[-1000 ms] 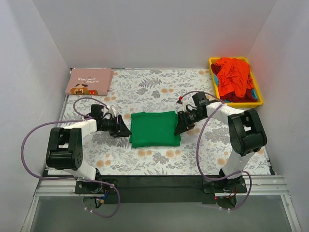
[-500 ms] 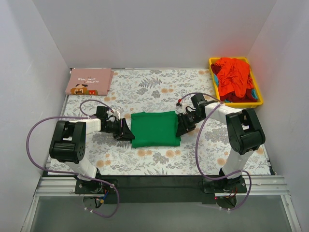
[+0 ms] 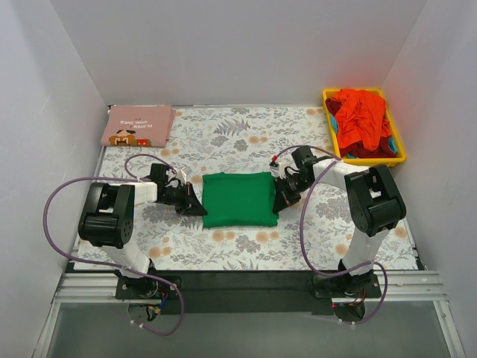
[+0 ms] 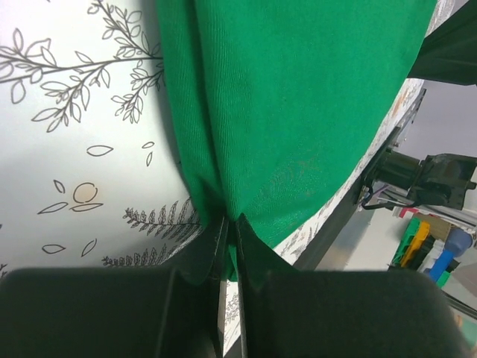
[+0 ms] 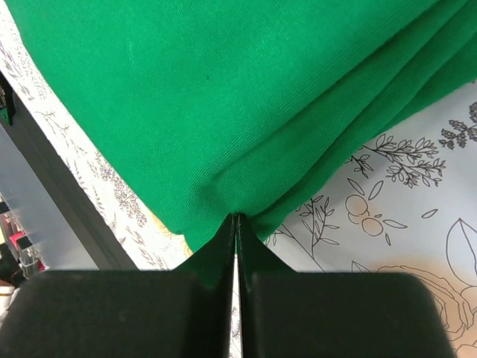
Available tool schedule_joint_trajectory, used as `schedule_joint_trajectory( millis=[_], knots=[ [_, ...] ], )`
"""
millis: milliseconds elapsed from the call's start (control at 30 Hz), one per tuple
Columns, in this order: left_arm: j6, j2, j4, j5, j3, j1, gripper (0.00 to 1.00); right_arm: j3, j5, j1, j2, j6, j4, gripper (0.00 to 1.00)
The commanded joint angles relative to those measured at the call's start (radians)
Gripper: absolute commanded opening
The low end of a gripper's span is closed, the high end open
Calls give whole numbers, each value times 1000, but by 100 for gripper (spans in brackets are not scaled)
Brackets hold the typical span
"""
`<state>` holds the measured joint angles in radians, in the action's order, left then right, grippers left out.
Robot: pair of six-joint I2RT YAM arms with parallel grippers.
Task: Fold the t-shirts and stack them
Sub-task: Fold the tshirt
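The green t-shirt lies folded into a rectangle at the middle of the floral cloth. My left gripper is shut on its left edge; in the left wrist view the green cloth bunches between the closed fingers. My right gripper is shut on its right edge; in the right wrist view the green fabric is pinched at the fingertips. A folded pink t-shirt with a cartoon graphic lies at the far left corner. Red-orange t-shirts are heaped in the yellow bin.
The yellow bin stands at the far right corner. The grey-and-orange floral covering spreads over the table between white walls. Purple cables loop beside both arms. A black bar runs along the near edge.
Both grippers have moved slightly down toward the table with the green shirt's edges held, and the shirt has shifted a little away from the near edge.
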<state>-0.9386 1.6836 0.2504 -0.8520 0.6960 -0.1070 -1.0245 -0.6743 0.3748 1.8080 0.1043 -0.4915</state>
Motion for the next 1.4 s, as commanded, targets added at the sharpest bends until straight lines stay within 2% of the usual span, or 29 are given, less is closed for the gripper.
schedule_joint_trajectory(
  millis=[0, 333, 467, 500, 567, 600, 633, 700, 733, 1000, 1367],
  knots=[
    [11, -28, -22, 33, 4, -2, 0, -8, 8, -10, -41, 12, -9, 1],
    [11, -76, -14, 93, -18, 44, 0, 14, 35, -73, -61, 43, -28, 1],
    [21, -38, -2, 47, -7, 44, 0, 18, 2, -70, -44, 51, -32, 1],
    [29, -35, 0, 24, 0, 44, 1, 1, -25, -70, -33, 55, -39, 1],
    [32, -42, 1, 1, 3, 44, 11, -29, -57, -66, -19, 77, -73, 1],
    [34, -50, 1, -8, 5, 44, 16, -58, -73, -66, -15, 81, -84, 11],
    [38, -67, 9, -18, 11, 44, 21, -72, -76, -68, -18, 84, -90, 16],
    [49, -88, 16, -7, 20, 44, 25, -94, -62, -68, -38, 84, -90, 28],
    [52, -97, 16, -1, 25, 44, 27, -121, -57, -70, -41, 84, -87, 30],
    [26, -44, -16, 79, 157, 55, 31, -259, 61, -70, 46, -5, 1, 28],
    [15, 83, -40, 128, 255, 58, 34, -361, 93, -68, 160, -61, 21, 27]
  ],
)
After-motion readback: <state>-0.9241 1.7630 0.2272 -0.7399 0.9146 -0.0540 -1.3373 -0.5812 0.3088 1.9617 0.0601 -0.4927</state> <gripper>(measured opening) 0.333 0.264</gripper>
